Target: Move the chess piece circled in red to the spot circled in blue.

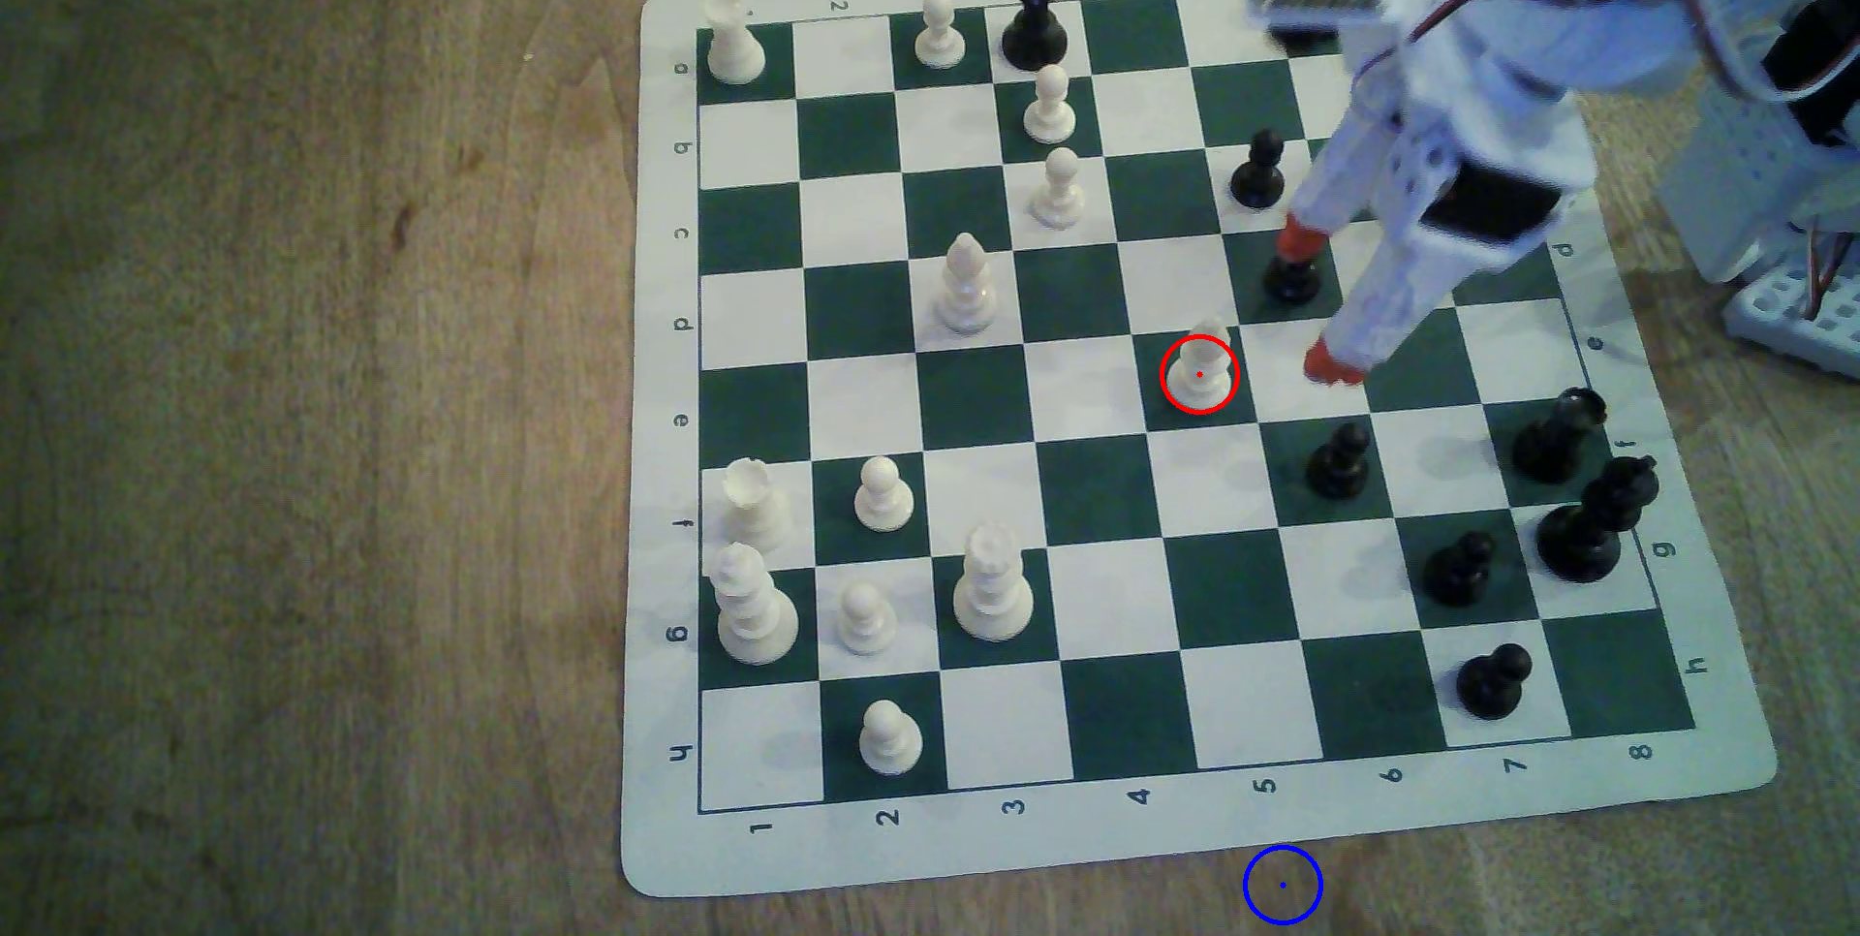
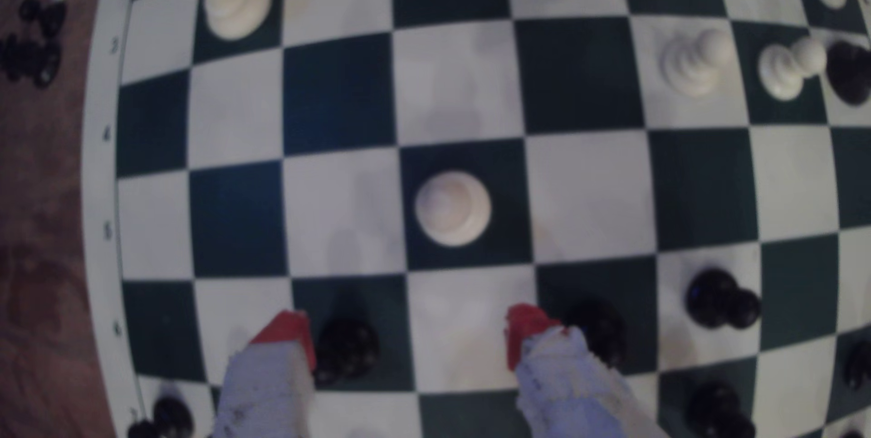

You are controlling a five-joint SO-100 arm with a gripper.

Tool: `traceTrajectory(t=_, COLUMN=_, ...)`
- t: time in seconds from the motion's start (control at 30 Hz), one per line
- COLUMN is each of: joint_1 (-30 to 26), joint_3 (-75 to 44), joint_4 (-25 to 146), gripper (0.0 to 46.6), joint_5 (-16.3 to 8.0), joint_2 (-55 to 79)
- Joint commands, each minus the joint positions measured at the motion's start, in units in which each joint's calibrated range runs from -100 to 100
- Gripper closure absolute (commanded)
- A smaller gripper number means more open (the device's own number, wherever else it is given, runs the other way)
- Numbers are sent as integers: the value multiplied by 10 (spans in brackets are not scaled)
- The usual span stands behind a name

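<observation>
We see the white pawn [image 1: 1200,367] ringed in red standing upright on a green square near the middle of the chessboard [image 1: 664,393], where row e meets column 5 by the printed border labels. In the wrist view the same pawn [image 2: 453,208] appears from almost straight above, its round head centred on its dark square, with nothing touching it.

The gripper [image 1: 1319,304] hangs over the board just to the exterior view's right of the pawn, its two red-tipped fingers spread wide — one tip [image 1: 1301,239] sits above a black pawn [image 1: 1291,279] on the next green square, the other [image 1: 1334,364] low over the white square beside the ringed pawn. In the wrist view the gripper [image 2: 410,332] holds nothing; a bare white square lies between its tips, and a black pawn [image 2: 346,348] stands just beside one tip.

The blue ring [image 1: 1282,885] is drawn on the brown wooden table [image 1: 302,393], off the board's near edge below the column 5 label — well apart from the pawn. A white bishop [image 1: 966,284] stands on row d, to the exterior view's left of the pawn. Another black pawn [image 1: 1339,463] stands on a green square one row nearer the blue ring.
</observation>
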Motion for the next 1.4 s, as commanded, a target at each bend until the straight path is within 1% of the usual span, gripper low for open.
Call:
traceTrajectory(t=0.0, joint_1=-2, joint_3=-58, joint_4=-4, gripper=260, joint_5=-3, joint_2=11)
traceTrajectory(t=0.03, joint_1=-2, joint_3=-58, joint_4=-6, gripper=281, joint_5=-3, joint_2=13)
traceTrajectory(t=0.2, joint_1=3, joint_3=-81, joint_4=-7, gripper=286, joint_5=-3, joint_2=44)
traceTrajectory(t=0.3, joint_1=2, joint_3=-100, joint_4=-10, gripper=300, joint_5=-7, joint_2=72)
traceTrajectory(t=0.33, joint_1=1, joint_3=-100, joint_4=-15, gripper=300, joint_5=-9, joint_2=74)
traceTrajectory(t=0.43, joint_1=2, joint_3=-100, joint_4=-31, gripper=280, joint_5=-10, joint_2=78)
traceTrajectory(t=0.63, joint_1=4, joint_3=-105, joint_4=-63, gripper=287, joint_5=-13, joint_2=134)
traceTrajectory(t=0.97, joint_1=-1, joint_3=-155, joint_4=-108, gripper=289, joint_5=-14, joint_2=224)
traceTrajectory(t=1.03, joint_1=-5, joint_3=-161, joint_4=-110, gripper=297, joint_5=-14, joint_2=236)
traceTrajectory(t=1.1, joint_1=-7, joint_3=-163, joint_4=-109, gripper=319, joint_5=-13, joint_2=239)
traceTrajectory(t=1.23, joint_1=-5, joint_3=-163, joint_4=-101, gripper=324, joint_5=-11, joint_2=239)
traceTrajectory(t=1.37, joint_1=-3, joint_3=-164, joint_4=-99, gripper=354, joint_5=-11, joint_2=239)
